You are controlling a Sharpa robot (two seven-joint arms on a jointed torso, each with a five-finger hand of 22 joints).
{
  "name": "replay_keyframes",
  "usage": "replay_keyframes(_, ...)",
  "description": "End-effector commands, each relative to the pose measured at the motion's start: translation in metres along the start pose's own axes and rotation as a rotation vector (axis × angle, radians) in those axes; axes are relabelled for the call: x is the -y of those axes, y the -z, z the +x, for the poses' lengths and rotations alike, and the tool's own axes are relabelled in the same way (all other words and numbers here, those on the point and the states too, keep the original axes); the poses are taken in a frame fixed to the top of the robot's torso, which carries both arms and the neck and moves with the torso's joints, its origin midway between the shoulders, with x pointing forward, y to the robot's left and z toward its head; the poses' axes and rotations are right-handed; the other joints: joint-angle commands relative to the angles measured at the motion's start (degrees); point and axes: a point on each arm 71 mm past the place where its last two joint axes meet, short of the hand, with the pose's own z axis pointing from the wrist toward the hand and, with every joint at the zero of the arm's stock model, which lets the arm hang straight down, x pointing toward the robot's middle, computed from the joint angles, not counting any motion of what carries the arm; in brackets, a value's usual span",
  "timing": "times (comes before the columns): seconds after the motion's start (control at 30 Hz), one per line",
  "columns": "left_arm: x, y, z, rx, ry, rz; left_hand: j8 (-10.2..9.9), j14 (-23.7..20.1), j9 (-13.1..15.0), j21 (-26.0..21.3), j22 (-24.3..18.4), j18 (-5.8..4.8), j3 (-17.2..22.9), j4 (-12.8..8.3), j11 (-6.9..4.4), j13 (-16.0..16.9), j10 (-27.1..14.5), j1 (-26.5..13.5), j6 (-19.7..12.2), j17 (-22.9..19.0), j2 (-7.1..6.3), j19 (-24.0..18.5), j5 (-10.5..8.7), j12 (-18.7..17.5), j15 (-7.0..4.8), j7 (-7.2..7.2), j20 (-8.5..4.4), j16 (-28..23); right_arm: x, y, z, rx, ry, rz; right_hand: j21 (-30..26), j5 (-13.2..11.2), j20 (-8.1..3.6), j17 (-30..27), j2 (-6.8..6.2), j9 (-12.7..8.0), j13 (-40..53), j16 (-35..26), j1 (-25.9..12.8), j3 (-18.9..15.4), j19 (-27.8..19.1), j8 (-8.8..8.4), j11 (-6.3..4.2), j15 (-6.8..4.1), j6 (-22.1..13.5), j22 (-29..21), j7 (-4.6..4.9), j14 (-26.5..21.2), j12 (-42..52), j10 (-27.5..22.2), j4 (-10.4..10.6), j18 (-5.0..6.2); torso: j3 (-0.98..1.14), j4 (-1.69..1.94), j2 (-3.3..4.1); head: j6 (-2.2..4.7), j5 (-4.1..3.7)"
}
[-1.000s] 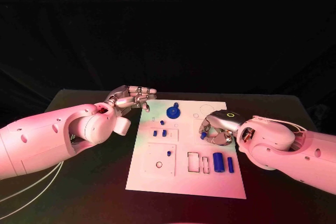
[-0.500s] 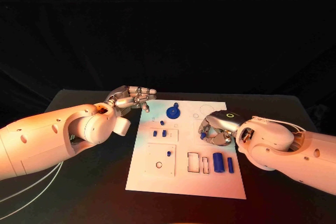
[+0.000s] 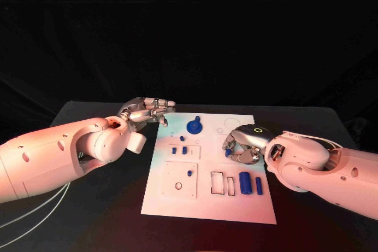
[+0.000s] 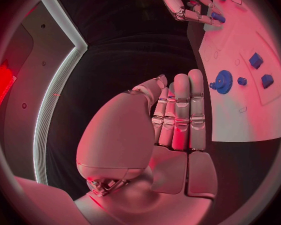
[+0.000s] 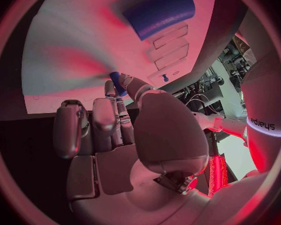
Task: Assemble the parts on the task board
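The white task board (image 3: 206, 200) lies in the middle of the black table. My right hand (image 3: 242, 145) hovers over the board's right side and pinches a small blue peg (image 3: 228, 152) between thumb and finger; the peg (image 5: 117, 82) shows at the fingertips in the right wrist view. My left hand (image 3: 148, 110) hangs at the board's far left corner with its fingers (image 4: 181, 110) straight and holds nothing. A round blue gear (image 3: 194, 124) sits near the far edge. Two blue pegs (image 3: 178, 150) stand in a left block. A blue cylinder (image 3: 246, 181) and a blue bar (image 3: 258, 185) lie at the right.
A white rounded part of my left wrist shows left of the board. Rectangular slots (image 3: 217, 182) and a plate with a hole (image 3: 179, 180) mark the board's near half. Bare black table (image 3: 315, 126) surrounds the board.
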Motion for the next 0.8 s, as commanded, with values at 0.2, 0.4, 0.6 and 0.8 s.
replay_keyframes(0.2,0.0007,0.0,0.0022,-0.021,0.0,0.003,-0.28,-0.39,-0.05,-0.24,-0.06,0.79,-0.27,-0.05,0.05,0.1,-0.57,-0.38,-0.42,-0.09,0.17,-0.43,0.13,0.24,0.05,0.07,0.0,-0.21,-0.0017,-0.0001,-0.0015,0.029,-0.019,-0.006,0.24,-0.26,-0.14,0.32,1.35,0.71,0.53,0.3,-0.89,0.02,-0.02,1.33,-0.55,-0.49,2.62,3.27,-0.7,1.57,1.25,1.63,1.46,-0.78,-0.03,0.03,-0.01,-0.12,-0.12)
replay_keyframes(0.4,0.0005,-0.0001,0.0022,-0.021,-0.001,0.001,-0.22,-0.45,-0.05,-0.28,-0.08,0.82,-0.26,-0.28,0.04,0.15,-0.65,-0.05,-0.44,-0.13,0.32,-0.42,0.16,0.37,0.02,0.07,-0.01,-0.18,-0.0013,-0.0001,-0.0026,0.05,-0.038,-0.001,0.53,-2.4,-0.56,0.5,2.69,1.18,0.96,0.68,-1.2,-0.05,0.18,2.0,-1.11,-0.95,3.9,3.58,-1.34,1.66,2.02,2.66,2.66,-0.85,-0.02,0.0,-0.03,-0.17,-0.16)
replay_keyframes(0.6,0.0004,-0.0001,0.0024,-0.022,-0.001,0.0,-0.17,-0.5,-0.05,-0.3,-0.07,0.83,-0.23,-0.48,0.04,0.19,-0.7,0.2,-0.45,-0.17,0.46,-0.4,0.17,0.49,0.01,0.08,-0.03,-0.16,0.0002,0.0001,-0.0029,0.056,-0.046,0.009,0.59,-5.11,-0.95,0.42,4.09,1.75,1.31,0.79,0.47,1.01,0.26,2.67,-1.56,-1.36,4.93,3.73,-1.8,1.66,2.47,3.46,2.31,-0.88,0.02,0.0,-0.01,-0.2,-0.16)
replay_keyframes(0.8,0.0002,-0.0002,0.0023,-0.023,-0.003,-0.001,-0.17,-0.5,-0.05,-0.3,-0.07,0.83,-0.23,-0.48,0.04,0.19,-0.7,0.2,-0.45,-0.17,0.46,-0.4,0.17,0.49,0.01,0.08,-0.03,-0.16,0.0013,0.0022,-0.0037,0.065,-0.054,0.012,0.13,-5.48,-1.05,-0.07,4.4,2.05,1.32,0.45,1.66,1.84,0.09,2.75,-1.48,-1.34,4.81,3.49,-1.59,1.54,2.17,3.08,1.58,-0.8,0.04,-0.02,-0.02,-0.21,-0.12)
